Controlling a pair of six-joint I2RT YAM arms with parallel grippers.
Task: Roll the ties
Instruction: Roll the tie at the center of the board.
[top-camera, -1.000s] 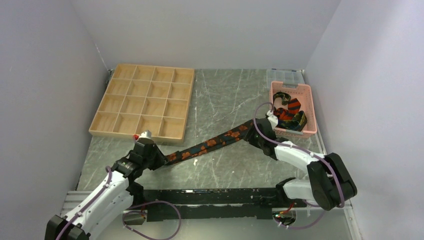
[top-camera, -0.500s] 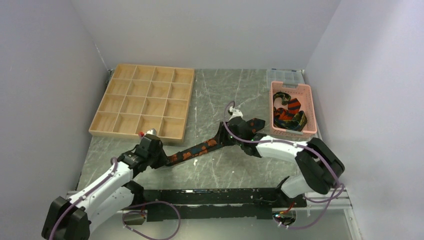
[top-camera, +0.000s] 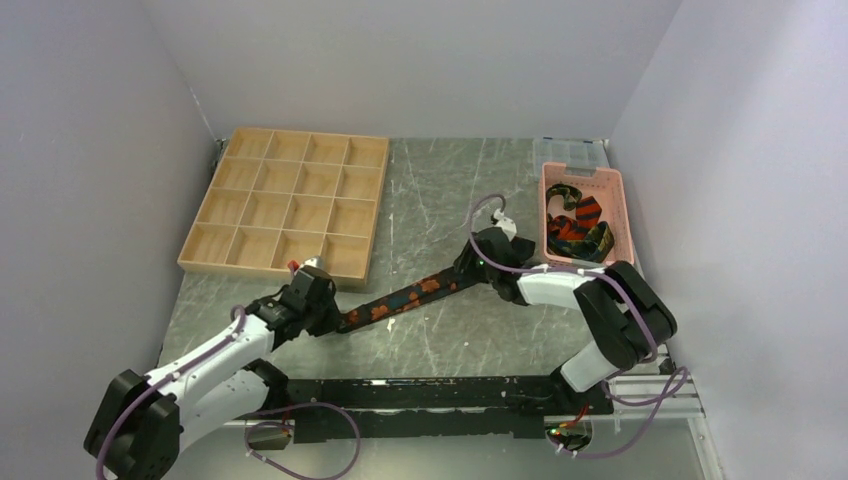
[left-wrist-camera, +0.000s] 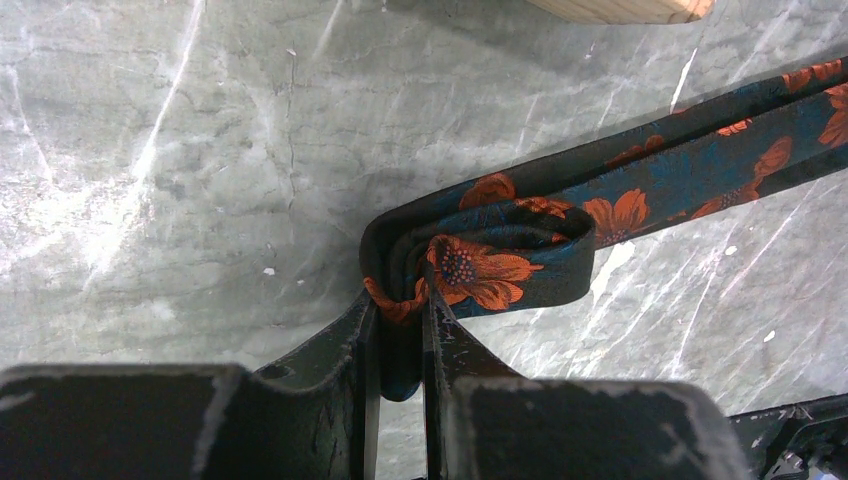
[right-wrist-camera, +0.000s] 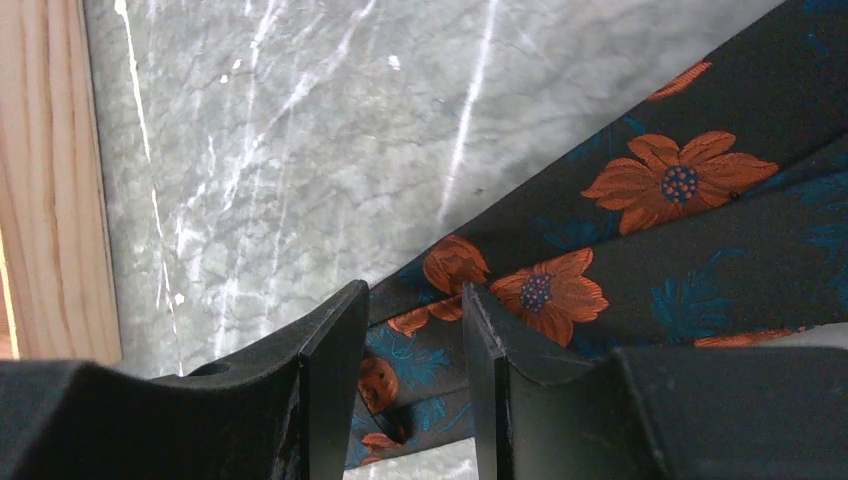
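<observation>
On the grey worktop (top-camera: 440, 190), a started roll of the flowered tie (top-camera: 405, 297) is clamped by the left gripper (left-wrist-camera: 398, 330). Nothing is held by the right gripper (right-wrist-camera: 415, 340). Most of the tie is left unrolled, and other ties (top-camera: 575, 228) are heaped in the basket (top-camera: 585, 176).

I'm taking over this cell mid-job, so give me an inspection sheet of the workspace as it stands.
Surface: grey marbled table, scratched.
Job's things: floral tie stretched between the grippers, with one end partly rolled; more ties in the pink basket.
Clutter: wooden compartment tray at far left; clear box behind the basket.
Grippers: left gripper shut on the tie's rolled end; right gripper astride the tie, jaws apart, holding nothing.
Cables: purple cables looped along both arms.
Surroundings: plain pale walls on three sides.
</observation>
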